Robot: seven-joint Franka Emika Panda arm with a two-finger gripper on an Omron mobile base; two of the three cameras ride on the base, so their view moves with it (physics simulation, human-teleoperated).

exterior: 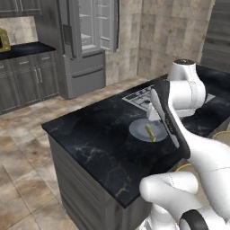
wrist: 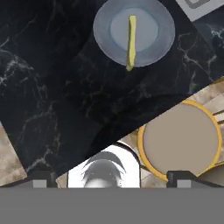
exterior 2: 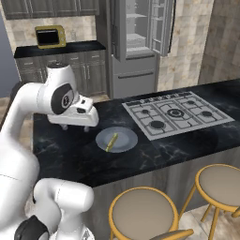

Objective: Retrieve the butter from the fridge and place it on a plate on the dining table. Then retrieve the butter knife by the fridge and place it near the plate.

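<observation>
one butter bar (wrist: 131, 41) lying lengthwise across the plate (wrist: 103, 19), end overhanging the rim; gripper (wrist: 109, 177) jaws spread, holding nothing, bare dining table (wrist: 52, 87) all round.

A glossy white robot arm (exterior 2: 28, 140) of rounded, bulbous segments, with dark grey discs and black bands at its joints.

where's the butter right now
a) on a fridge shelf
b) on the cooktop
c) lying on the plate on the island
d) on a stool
c: the butter lies across the plate on the dining table, beside the cooktop; the hand view shows the same, with the bar's end reaching the plate's rim.
</observation>
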